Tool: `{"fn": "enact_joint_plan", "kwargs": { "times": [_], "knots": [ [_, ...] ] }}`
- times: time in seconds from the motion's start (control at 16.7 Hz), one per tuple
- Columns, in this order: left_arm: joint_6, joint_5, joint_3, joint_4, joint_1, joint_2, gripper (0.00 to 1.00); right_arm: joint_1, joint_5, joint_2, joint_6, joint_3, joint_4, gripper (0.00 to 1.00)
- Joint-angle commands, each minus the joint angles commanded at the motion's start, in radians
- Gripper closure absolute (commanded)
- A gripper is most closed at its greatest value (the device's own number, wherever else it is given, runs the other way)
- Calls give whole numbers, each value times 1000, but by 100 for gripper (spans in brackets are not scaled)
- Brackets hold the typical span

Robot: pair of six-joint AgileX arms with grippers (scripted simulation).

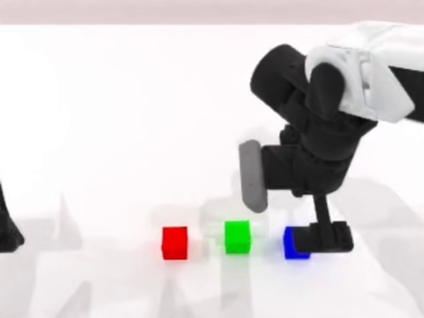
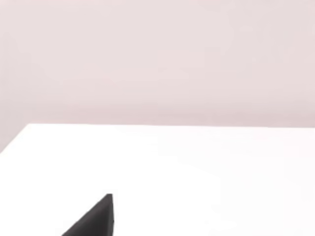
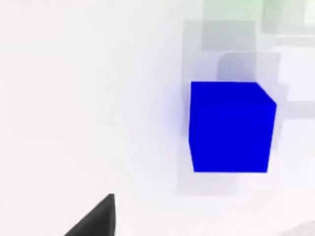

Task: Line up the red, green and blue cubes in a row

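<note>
Near desk (image 1: 119,132) edge: red cube (image 1: 175,242), green cube (image 1: 237,237) and blue cube (image 1: 291,244) in a row. Right claw (image 1: 322,238) hides the blue cube's right side; grip indeterminable. Left arm (image 1: 8,228) cut off at left.

The right arm (image 1: 311,126) was built of bulky, rounded matte-black segments capped by a glossy white angular shell (image 1: 371,66), with a grey oval pad (image 1: 252,175) on one side. Its gripper (image 1: 322,237) was black, with slim blocky fingers. The left arm (image 1: 8,232) showed only a black sliver.
</note>
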Motion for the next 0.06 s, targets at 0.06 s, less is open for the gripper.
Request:
{"fn": "enact_joint_plan", "kwargs": {
  "times": [0.06],
  "knots": [
    [0, 0, 0, 0, 0, 0, 0, 0, 0, -1, 0, 1, -2, 0]
  ]
}}
